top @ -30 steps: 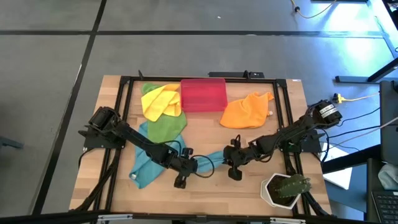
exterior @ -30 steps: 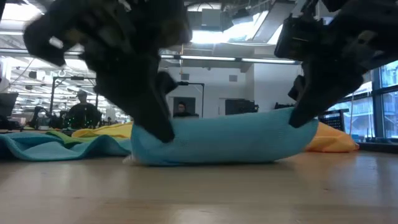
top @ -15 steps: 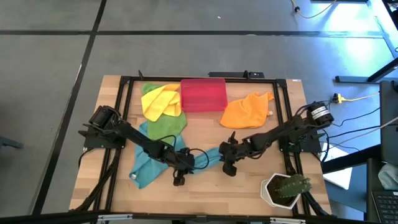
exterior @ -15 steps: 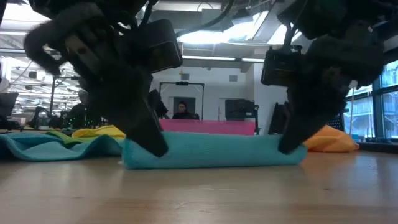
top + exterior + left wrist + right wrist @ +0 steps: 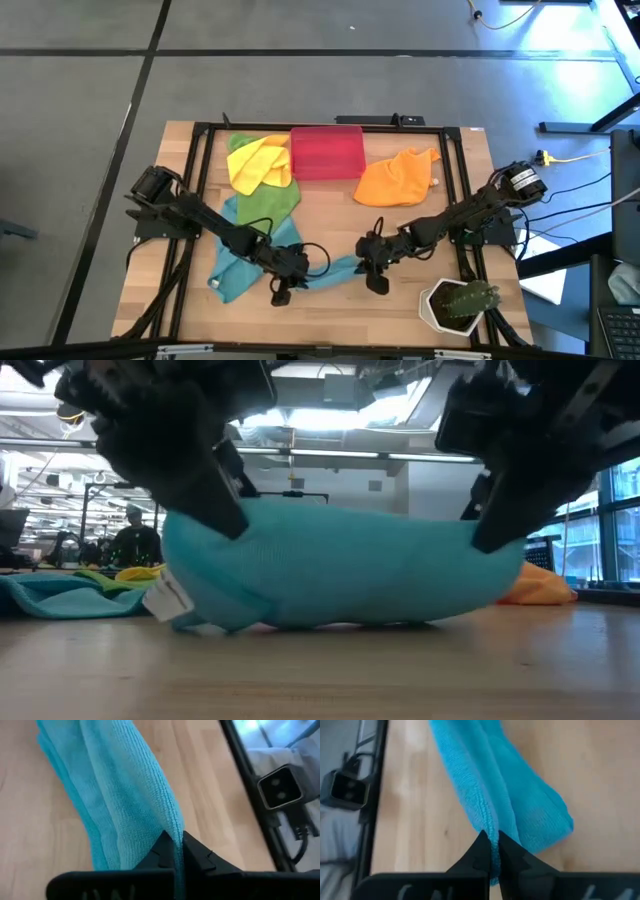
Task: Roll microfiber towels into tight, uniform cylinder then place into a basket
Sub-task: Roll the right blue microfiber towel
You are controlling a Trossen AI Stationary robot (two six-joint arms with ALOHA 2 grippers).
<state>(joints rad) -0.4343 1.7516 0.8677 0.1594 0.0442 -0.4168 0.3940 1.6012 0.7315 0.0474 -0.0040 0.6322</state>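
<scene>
Microfiber towels spread over a wooden table [image 5: 470,170] inside a black frame [image 5: 200,150]. Bare wood along the near edge between the two grippers and in the middle of the table, between the rolled towel and the basket; less room at the far edge, crowded with cloth.

Second teal towel [image 5: 228,270], flat and rumpled at the left near side, partly under the green towel [image 5: 268,203]. Orange towel [image 5: 398,178] bunched at the far right, just beside the basket, one corner reaching the frame's right rail. Yellow towel [image 5: 258,163] crumpled at the far left, touching the basket's left wall and overlapping the green one.

Rolled teal towel [image 5: 340,575] lying across the near middle, a thick sausage shape with a white tag at one end, pinched at both ends. Left gripper [image 5: 283,290] clamped tight on its left end, fingers [image 5: 197,852] together on a fold of teal cloth. Right gripper [image 5: 375,278] clamped on the right end, fingers [image 5: 481,851] closed on the cloth edge.

Red-pink basket [image 5: 326,152] at the far middle, against the frame's back rail, nothing visible inside. White pot with a green plant [image 5: 462,303] at the near right corner, near the right gripper.
</scene>
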